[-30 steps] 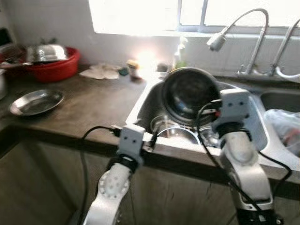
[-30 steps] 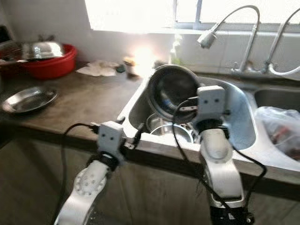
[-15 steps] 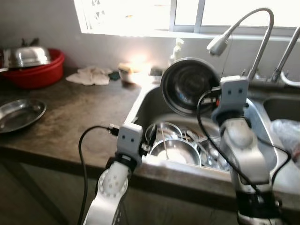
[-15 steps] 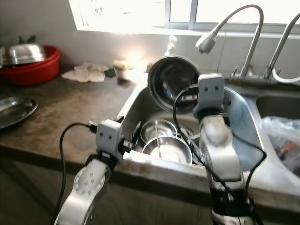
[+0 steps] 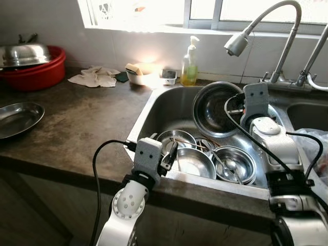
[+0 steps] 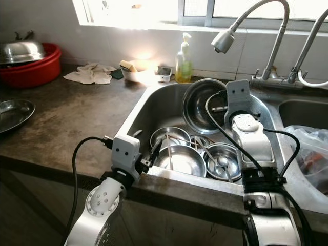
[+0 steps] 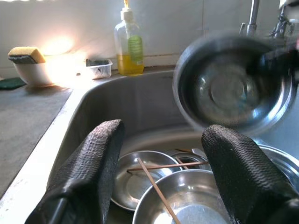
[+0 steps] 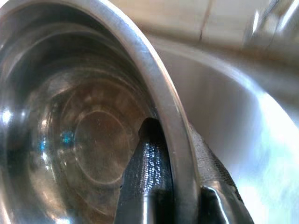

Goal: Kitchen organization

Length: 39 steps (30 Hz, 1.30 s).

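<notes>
A yellow soap bottle (image 5: 190,65) stands at the back of the counter (image 5: 77,123), beside a white bowl holding a sponge (image 5: 134,68). A crumpled white cloth (image 5: 95,77) lies nearby. Two curved taps (image 5: 266,36) rise under a bright window (image 5: 154,10). A plastic bag (image 5: 312,146) sits far right.

Both head eyes look down over the steel sink (image 5: 169,105). Each wrist camera peers along its black fingers (image 7: 93,163), close in. All share the round steel bowl (image 5: 218,108).

Dark stone desk (image 5: 87,128), steel sink (image 5: 169,105) set into it. On desk: red basin (image 5: 36,72) far left, steel plate (image 5: 18,118) near front edge, white cloth (image 5: 95,77), white bowl (image 5: 143,78), soap bottle (image 5: 189,66) along the back wall.
</notes>
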{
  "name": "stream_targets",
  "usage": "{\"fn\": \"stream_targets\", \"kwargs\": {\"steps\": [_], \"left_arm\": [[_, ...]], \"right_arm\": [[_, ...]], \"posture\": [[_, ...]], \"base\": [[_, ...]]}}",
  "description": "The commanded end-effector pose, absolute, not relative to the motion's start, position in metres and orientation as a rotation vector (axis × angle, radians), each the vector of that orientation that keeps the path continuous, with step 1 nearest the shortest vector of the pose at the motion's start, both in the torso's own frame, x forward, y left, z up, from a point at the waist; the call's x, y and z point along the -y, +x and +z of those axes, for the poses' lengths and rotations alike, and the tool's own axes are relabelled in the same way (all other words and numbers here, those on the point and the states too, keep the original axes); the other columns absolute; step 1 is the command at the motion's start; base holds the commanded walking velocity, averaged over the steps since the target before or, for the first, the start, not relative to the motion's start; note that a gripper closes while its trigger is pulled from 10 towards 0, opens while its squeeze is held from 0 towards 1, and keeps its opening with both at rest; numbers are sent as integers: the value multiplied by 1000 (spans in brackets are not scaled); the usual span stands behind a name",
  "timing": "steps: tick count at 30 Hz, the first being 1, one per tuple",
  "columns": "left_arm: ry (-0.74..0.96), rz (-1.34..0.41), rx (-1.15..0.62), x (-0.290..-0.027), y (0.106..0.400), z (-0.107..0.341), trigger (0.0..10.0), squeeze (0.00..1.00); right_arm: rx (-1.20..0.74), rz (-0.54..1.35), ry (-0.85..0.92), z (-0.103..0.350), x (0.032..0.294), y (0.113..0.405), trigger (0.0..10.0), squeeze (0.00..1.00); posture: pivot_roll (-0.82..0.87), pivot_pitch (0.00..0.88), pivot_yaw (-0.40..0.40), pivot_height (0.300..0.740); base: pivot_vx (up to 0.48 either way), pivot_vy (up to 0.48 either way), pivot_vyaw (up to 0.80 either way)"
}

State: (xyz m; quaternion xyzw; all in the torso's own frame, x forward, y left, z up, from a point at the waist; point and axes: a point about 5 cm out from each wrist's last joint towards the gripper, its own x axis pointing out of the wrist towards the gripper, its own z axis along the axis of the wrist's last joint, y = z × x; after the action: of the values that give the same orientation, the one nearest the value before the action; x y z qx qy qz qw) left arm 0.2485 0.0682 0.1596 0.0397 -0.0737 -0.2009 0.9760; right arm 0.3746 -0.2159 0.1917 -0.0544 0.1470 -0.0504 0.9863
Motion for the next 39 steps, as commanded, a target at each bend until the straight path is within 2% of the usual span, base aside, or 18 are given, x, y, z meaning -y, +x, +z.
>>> {"fn": "stream_targets", "kwargs": {"steps": [1,10,13,21,22,23,31,36,37,38,39], "left_arm": [[82,-406,149,-68,246,162,10000,0],[67,-406,119,-66,235,158,10000,0],[63,-405,113,-66,232,158,10000,0],[68,-405,109,-69,230,159,10000,0],[67,-401,107,-69,230,159,10000,0],[67,-399,105,-70,229,159,10000,0],[66,-407,107,-67,230,160,10000,0],[67,-406,112,-66,233,160,10000,0],[67,-406,113,-66,234,160,10000,0],[68,-406,115,-66,234,161,10000,0],[69,-406,116,-66,235,161,10000,0]], "right_arm": [[-347,-103,-65,185,221,375,10000,0],[-493,21,-25,154,210,373,10000,0],[-545,104,37,144,200,372,10000,0],[-588,201,19,137,182,371,10000,0],[-592,207,22,136,182,371,10000,357],[-596,217,22,136,180,370,10000,1000],[-593,242,24,135,176,369,10000,1000],[-525,209,37,142,177,370,10000,1000],[-504,201,45,146,178,371,10000,169],[-463,185,48,152,179,371,10000,0],[-436,175,49,155,179,371,10000,0]], "posture": [[59,95,-55,740],[65,133,-69,740],[71,140,-77,740],[83,146,-82,740],[87,140,-86,740],[87,140,-85,740],[80,119,-86,740],[79,105,-86,740],[78,98,-85,740],[78,96,-83,740],[78,92,-82,740]], "base": [[0,0,0],[0,0,0],[0,0,0],[0,0,0],[0,0,0],[0,0,0],[0,0,0],[0,0,0],[0,0,0],[0,0,0],[0,0,0]]}}
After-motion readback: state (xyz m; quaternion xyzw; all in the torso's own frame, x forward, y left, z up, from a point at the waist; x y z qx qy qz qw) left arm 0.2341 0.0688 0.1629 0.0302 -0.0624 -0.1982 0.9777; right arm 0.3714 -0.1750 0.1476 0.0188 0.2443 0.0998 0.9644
